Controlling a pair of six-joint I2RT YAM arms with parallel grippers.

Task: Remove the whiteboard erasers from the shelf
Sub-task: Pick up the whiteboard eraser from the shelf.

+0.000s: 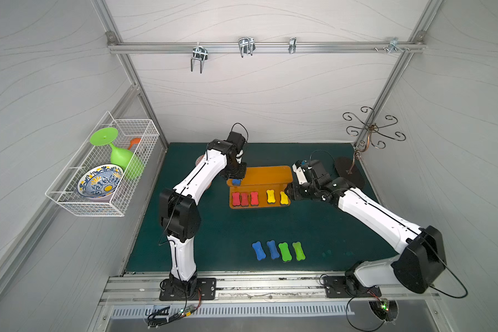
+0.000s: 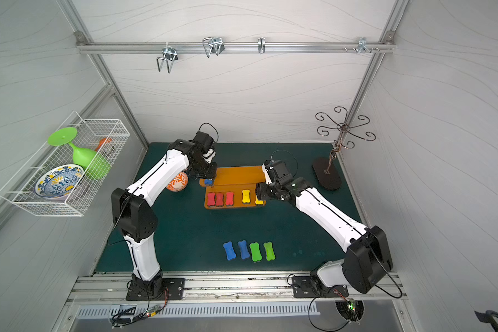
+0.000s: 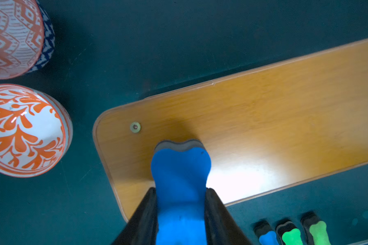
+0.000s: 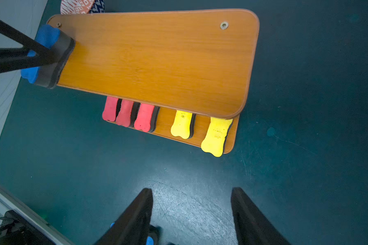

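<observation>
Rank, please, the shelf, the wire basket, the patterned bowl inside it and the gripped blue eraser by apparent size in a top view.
1. wire basket
2. shelf
3. patterned bowl
4. blue eraser
Basket and bowl seem nearer the camera, inflating them.

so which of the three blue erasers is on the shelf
The blue eraser held by the left gripper, on the shelf at the left end of its top board. The other two blue ones lie on the mat beside the green pair.
</observation>
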